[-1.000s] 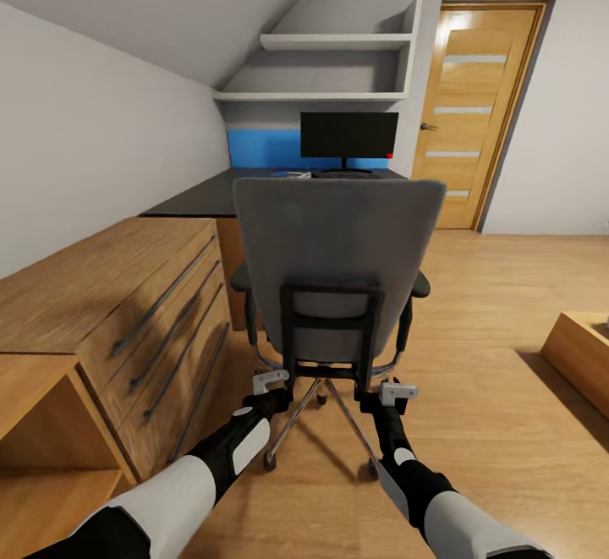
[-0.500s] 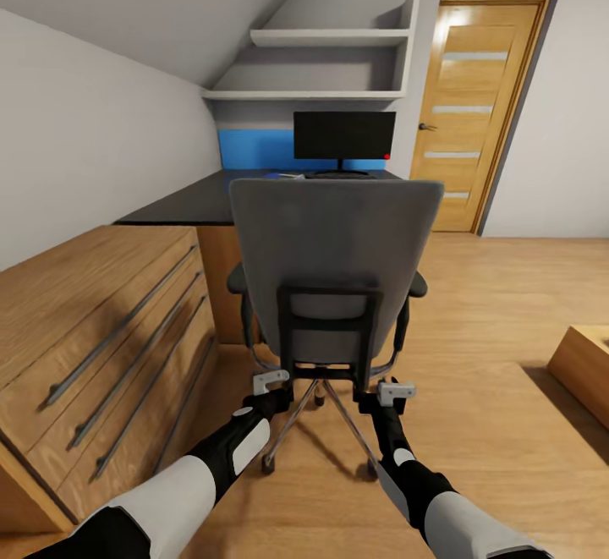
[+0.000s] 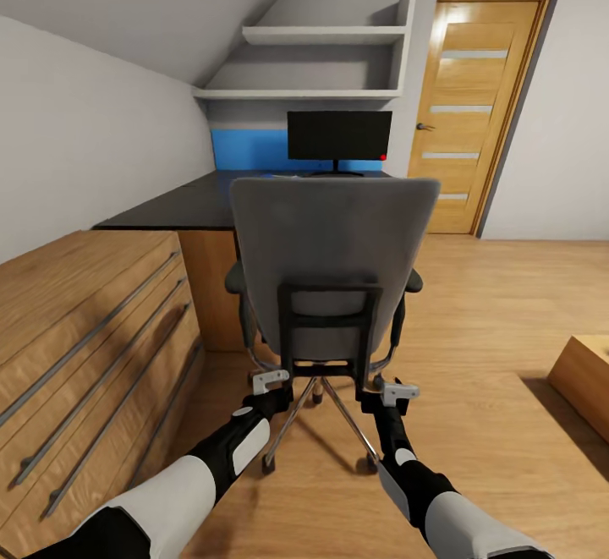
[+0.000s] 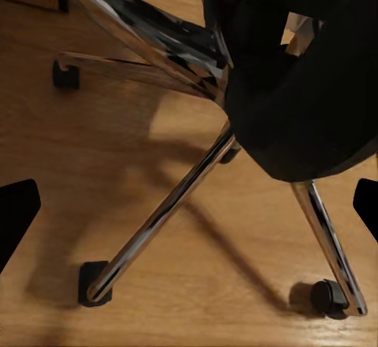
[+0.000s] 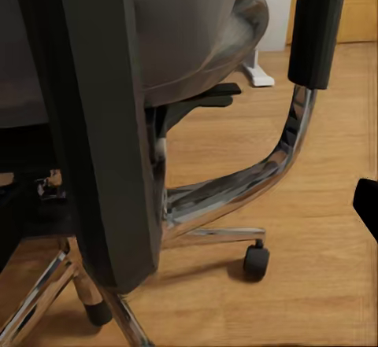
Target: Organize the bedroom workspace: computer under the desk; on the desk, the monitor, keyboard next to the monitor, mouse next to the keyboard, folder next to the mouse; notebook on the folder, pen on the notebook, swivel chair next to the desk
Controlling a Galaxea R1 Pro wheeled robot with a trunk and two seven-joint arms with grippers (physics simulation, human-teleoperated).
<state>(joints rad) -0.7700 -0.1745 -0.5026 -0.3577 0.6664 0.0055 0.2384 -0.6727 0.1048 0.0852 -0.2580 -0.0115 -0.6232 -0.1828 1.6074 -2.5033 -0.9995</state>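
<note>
swivel chair point(image 3: 334, 267): seen at centre frame, back turned
left gripper point(image 3: 271, 381): spread at chair base
right gripper point(image 3: 397, 391): grip state cannot be told

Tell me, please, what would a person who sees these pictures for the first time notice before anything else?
The back of the grey swivel chair dominates the middle of the head view, with the left hand and the right hand low at its frame, near the chrome base. Behind it the black monitor stands on the desk, against a bright blue panel. A wooden door stands at the right, a wooden drawer chest at the left.
</note>
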